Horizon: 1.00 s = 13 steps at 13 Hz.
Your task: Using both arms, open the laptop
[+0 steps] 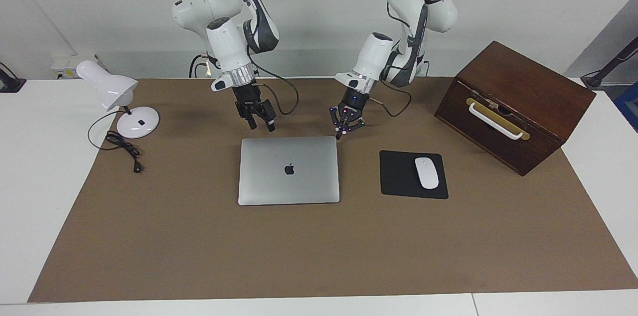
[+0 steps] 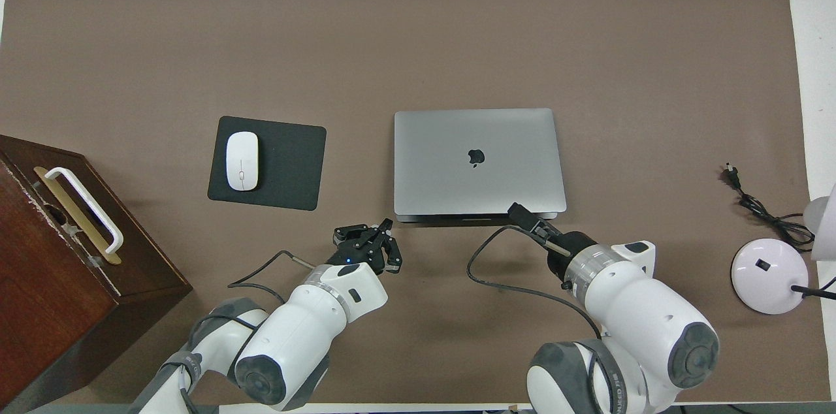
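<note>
Thin silver-grey laptop [image 1: 289, 170], closed, apple logo on lid. Left claw [image 1: 345, 128] and right claw [image 1: 261, 117], both open, hover at its robot-side edge.

A white table [image 1: 30, 181] is covered over most of its top by a brown mat [image 1: 319, 246]; bare white is left at 3, 6 and 9 o'clock in the facing view. A plain pale wall [image 1: 319, 12] is seen at 12 o'clock. A dark stand [image 1: 610, 69] is glimpsed at 2 o'clock. Even, soft light is cast, with faint shadows.
</note>
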Available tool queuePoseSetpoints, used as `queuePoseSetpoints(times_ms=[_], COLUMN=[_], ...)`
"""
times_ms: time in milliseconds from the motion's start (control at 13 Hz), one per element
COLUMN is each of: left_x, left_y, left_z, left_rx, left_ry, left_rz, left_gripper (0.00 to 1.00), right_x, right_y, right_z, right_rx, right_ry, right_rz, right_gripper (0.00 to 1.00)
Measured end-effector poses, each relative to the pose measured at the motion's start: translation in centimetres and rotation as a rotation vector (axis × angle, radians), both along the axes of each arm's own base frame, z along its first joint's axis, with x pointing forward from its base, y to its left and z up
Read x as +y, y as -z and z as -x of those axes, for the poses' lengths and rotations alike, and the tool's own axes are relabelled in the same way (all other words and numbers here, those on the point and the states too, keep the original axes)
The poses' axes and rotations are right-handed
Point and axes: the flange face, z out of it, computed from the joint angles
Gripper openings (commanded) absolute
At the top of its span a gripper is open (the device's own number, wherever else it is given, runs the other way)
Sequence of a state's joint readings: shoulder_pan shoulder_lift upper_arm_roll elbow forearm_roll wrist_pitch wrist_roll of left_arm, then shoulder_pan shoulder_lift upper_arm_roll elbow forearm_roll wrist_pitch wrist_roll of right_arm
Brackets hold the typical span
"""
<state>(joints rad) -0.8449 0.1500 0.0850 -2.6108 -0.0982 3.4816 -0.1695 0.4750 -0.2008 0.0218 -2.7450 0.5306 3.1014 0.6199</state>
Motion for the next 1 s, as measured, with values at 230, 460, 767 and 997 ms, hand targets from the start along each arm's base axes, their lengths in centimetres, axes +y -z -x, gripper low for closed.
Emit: queuePoseSetpoints(times_ms=[230,460,767,997], left_x=[-0.8,-1.2,-1.8,-2.0], left_y=[0.6,0.9,1.7,1.7], left_z=[-0.6,-1.0,-1.7,-1.9], left_rx=[-0.001,-0.009,-0.011,-0.017], left_ry=[0.007,0.018,0.024,0.029], left_rz=[-0.007,-0.016,-0.025,-0.027], left_gripper=[0.0,0.0,0.0,0.0], right_x=[-0.3,-0.3,-0.3,-0.3], right_y=[0.2,0.3,0.3,0.4], right_z=[0.4,0.4,0.4,0.5], right_rx=[-0.006,-0.005,-0.004,-0.003], right_ry=[0.004,0.004,0.004,0.004], right_rz=[0.005,0.005,0.006,0.006], right_gripper=[1.0,1.0,1.0,1.0])
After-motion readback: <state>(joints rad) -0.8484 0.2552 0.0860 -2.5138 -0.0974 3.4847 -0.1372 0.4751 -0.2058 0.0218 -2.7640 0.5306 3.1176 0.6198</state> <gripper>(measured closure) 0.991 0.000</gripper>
